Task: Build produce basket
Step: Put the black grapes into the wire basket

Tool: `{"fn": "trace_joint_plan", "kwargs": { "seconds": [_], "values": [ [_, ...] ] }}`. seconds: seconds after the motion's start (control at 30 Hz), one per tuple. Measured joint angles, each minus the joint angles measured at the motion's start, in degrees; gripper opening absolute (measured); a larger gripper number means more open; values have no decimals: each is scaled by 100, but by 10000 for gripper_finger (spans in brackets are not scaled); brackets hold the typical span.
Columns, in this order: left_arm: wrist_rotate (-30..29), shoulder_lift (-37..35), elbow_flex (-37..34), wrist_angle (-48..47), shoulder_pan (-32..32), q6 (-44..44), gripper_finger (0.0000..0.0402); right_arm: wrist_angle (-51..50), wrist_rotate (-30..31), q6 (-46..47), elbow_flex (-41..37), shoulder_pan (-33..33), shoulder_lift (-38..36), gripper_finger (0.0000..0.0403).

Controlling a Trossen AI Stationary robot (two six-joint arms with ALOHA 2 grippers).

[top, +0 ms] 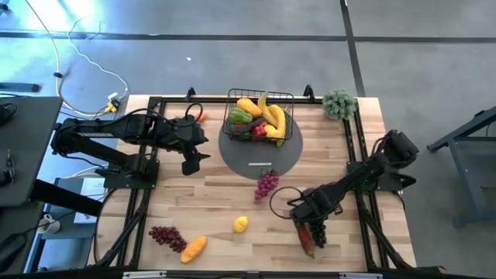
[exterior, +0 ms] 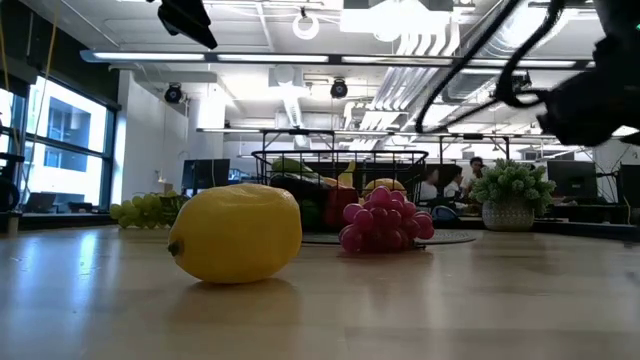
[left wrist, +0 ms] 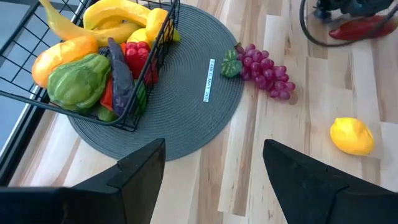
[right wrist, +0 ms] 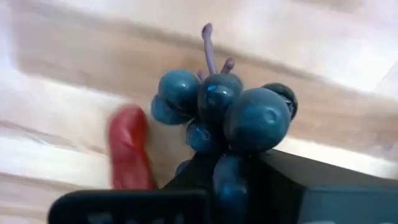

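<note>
The right gripper (top: pixel 314 229) is clamped on a dark grape bunch (right wrist: pixel 227 118), well apart from the basket (top: pixel 260 118) toward the table's near edge. The left gripper (top: pixel 192 160), jaws wide and empty, hangs beside the basket.

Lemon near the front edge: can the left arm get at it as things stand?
Probably yes. The lemon lies alone on bare table, and the left end effector hangs open and empty beside the basket.
</note>
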Motion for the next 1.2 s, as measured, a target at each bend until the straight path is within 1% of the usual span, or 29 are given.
{"fn": "trace_joint_plan", "kwargs": {
  "seconds": [0.07,0.2,0.4,0.53,0.67,0.77,0.87,0.97,1.07,1.2],
  "values": [
    [0,0,0,2,0,1,259,-51,305,133,0,-13,-191,5],
    [0,0,-2,0,0,-1,259,-142,902,384,0,-71,-612,7],
    [0,0,-2,0,0,-1,259,-164,1922,366,0,-288,-1287,4],
    [0,0,-2,0,0,0,259,-150,2498,84,0,-518,-1675,2],
    [-20,0,-2,0,3,-1,259,65,2988,-413,0,-826,-2000,2],
    [-232,0,-2,0,4,1,259,381,3310,-883,0,-1110,-2182,2],
    [-565,0,-2,0,4,1,259,803,3509,-1486,0,-1443,-2296,2],
    [-917,0,-2,2,34,72,259,1301,3552,-2150,0,-1827,-2343,2],
    [-1139,0,-2,4,120,218,259,1874,3497,-2846,0,-2237,-2343,2],
    [-1291,0,-2,57,318,302,259,2603,3341,-3703,0,-2784,-2343,2]
  ]
}}
